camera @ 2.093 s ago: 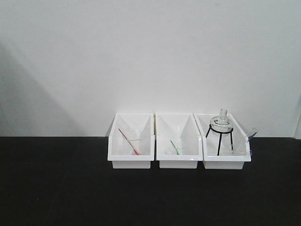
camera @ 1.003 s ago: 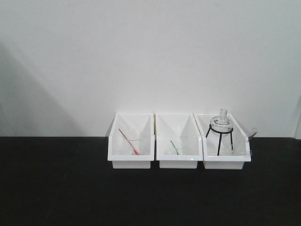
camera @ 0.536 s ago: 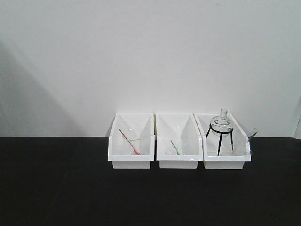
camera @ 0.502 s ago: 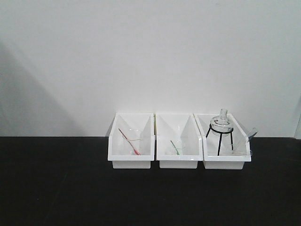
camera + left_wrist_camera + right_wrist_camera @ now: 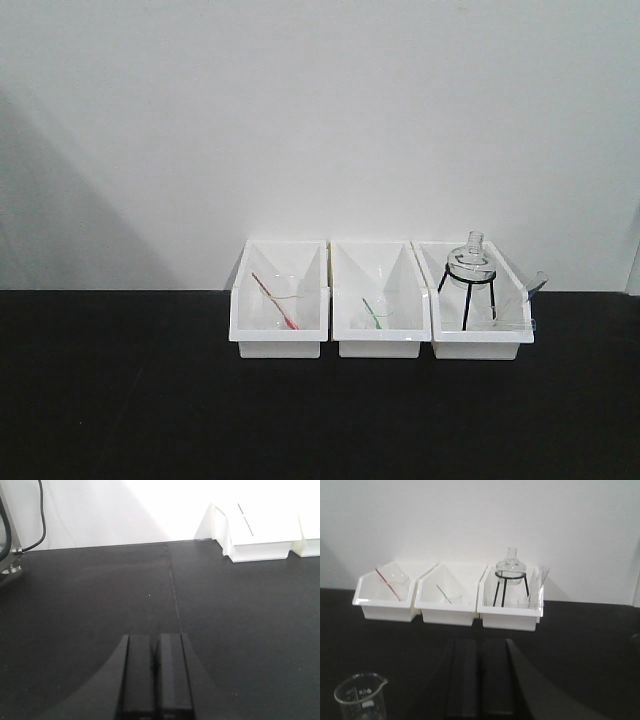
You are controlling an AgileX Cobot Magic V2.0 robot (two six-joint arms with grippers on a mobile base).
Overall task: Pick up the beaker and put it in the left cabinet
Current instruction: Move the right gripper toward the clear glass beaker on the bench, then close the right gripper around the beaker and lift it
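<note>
Clear glass with white printed marks, the beaker [image 5: 360, 698] stands upright and free on the black tabletop [image 5: 590, 645], in the lower left corner of the right wrist view. Its pouring lip is turned toward the right of the frame. Just to its right, at bottom centre, the right gripper [image 5: 480, 644] shows two dark fingers pressed flat together with nothing between them, apart from the beaker.

Beyond, across the middle of the frame against the white wall [image 5: 470, 515], three white bins [image 5: 445, 611] sit side by side. The leftmost holds a red rod [image 5: 387, 584] and the middle one a green rod [image 5: 444, 594]. The rightmost holds a round flask [image 5: 510, 562] on a black tripod [image 5: 502, 587], with a leaning test tube [image 5: 540, 582].

In the left wrist view the left gripper [image 5: 155, 641] is likewise drawn to a thin seam, gripping nothing, over the tabletop. A black cable [image 5: 43, 510] and a sliver of grey metal [image 5: 12, 570] sit at the upper left edge; what that metal belongs to I cannot tell.
</note>
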